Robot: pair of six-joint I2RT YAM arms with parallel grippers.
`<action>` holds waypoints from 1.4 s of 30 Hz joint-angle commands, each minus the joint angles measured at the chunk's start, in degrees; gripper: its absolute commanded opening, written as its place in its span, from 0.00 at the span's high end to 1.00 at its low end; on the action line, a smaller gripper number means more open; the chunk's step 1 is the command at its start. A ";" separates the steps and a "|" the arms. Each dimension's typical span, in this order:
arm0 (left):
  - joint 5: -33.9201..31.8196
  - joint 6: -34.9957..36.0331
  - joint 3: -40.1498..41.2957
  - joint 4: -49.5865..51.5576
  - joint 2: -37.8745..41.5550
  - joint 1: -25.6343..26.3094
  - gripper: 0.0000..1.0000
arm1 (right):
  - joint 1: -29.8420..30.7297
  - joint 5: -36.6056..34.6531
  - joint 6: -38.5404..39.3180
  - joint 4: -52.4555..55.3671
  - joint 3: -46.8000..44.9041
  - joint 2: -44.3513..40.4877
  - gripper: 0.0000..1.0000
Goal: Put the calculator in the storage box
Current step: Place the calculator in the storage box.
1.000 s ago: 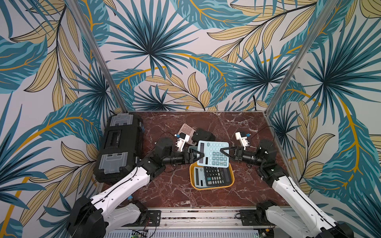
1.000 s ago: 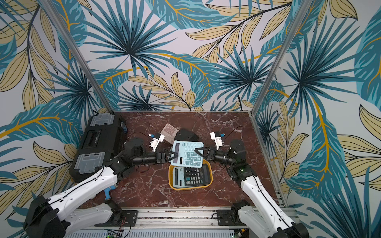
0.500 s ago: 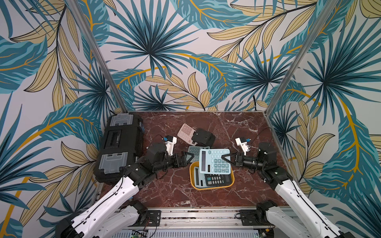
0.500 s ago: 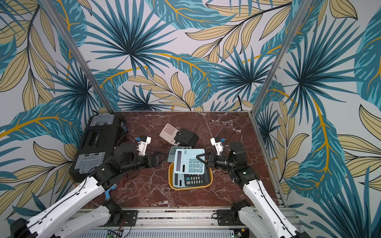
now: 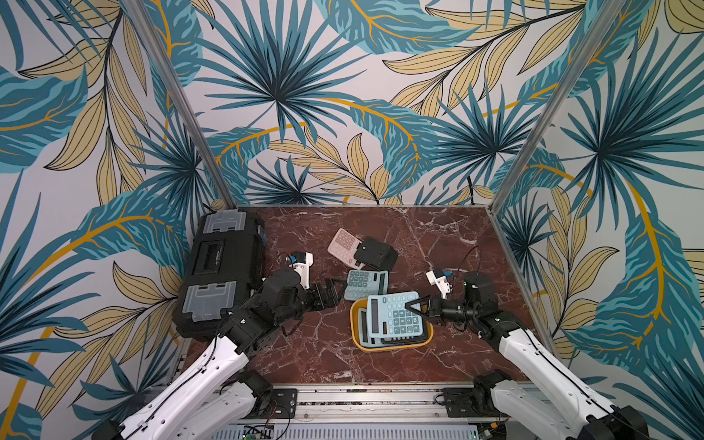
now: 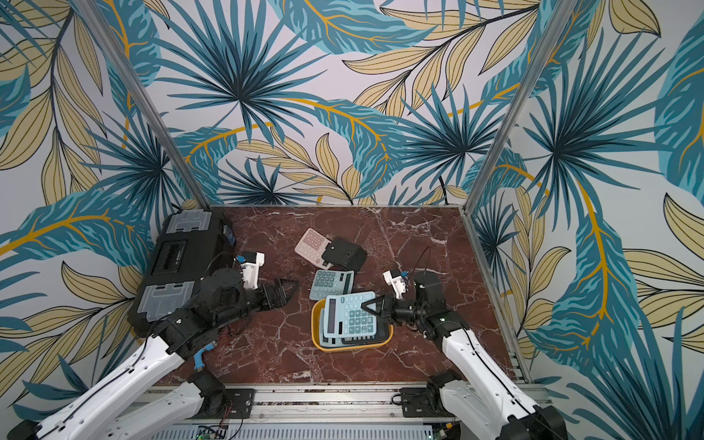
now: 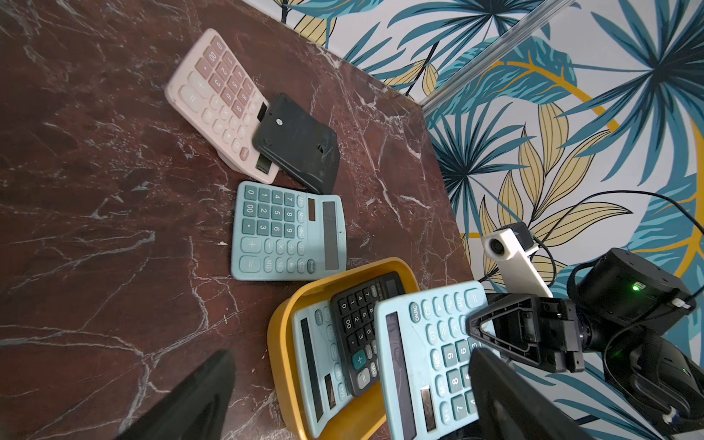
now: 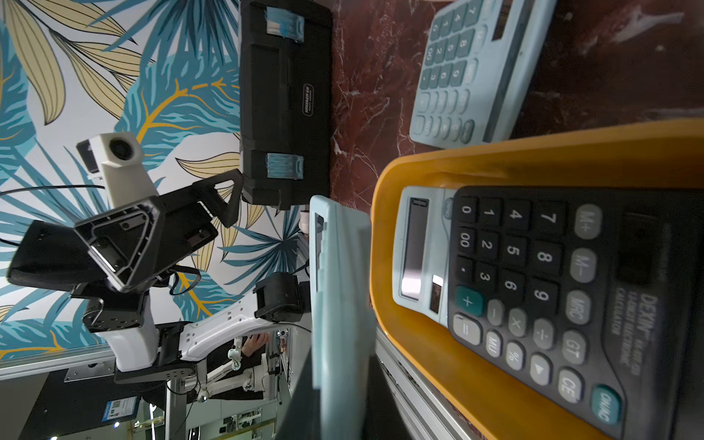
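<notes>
box: yellow, one, near the front of the marbled surface; two calculators lie in it.
calculator: light blue, face up, held tilted over the box, above those two; whether it touches them cannot be told. Keys read ON/AC, CE, MU, GT.
right tool: pinching the calculator at its keypad edge.
black calculator: in the box, on top. Printed DEXIN, with smaller print beside it ending in CALCULATOR; keys M+, M-, MRC, GT, CE, ON/AC.
lower blue calculator: under the black calculator, its display end showing.
left tool: spread wide and holding nothing, between the toolbox and the loose blue calculator, touching neither.
loose blue calculator: flat on the surface just beyond the box; keys ON/AC, MU, 00.
pink calculator: farther back, face up.
face-down black calculator: overlaps the pink calculator's display end.
toolbox: black with grey lid compartments, along the left edge; its lid lettering is too small to read.
count: six calculators (three blue, two black, one pink); one box; one toolbox; two tools.
</notes>
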State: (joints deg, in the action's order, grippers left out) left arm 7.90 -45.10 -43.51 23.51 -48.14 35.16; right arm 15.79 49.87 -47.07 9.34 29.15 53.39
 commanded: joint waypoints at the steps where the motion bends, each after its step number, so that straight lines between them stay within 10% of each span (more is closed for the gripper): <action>1: 0.68 -0.17 1.49 -2.54 -1.04 0.09 0.00 | 1.40 -1.12 1.78 -1.83 -0.63 1.66 1.00; 39: -1.77 0.10 3.04 -2.16 1.12 0.09 0.00 | 8.47 -12.60 8.12 -1.65 8.65 27.23 1.00; 42: -1.66 0.09 3.08 -2.33 1.07 0.09 0.00 | 8.51 -13.11 9.01 -0.20 8.73 26.86 0.80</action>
State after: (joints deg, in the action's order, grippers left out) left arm 6.42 -45.58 -41.50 21.98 -47.29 35.16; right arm 23.79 39.83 -40.45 6.02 37.93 79.46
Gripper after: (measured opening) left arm 0.999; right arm 0.176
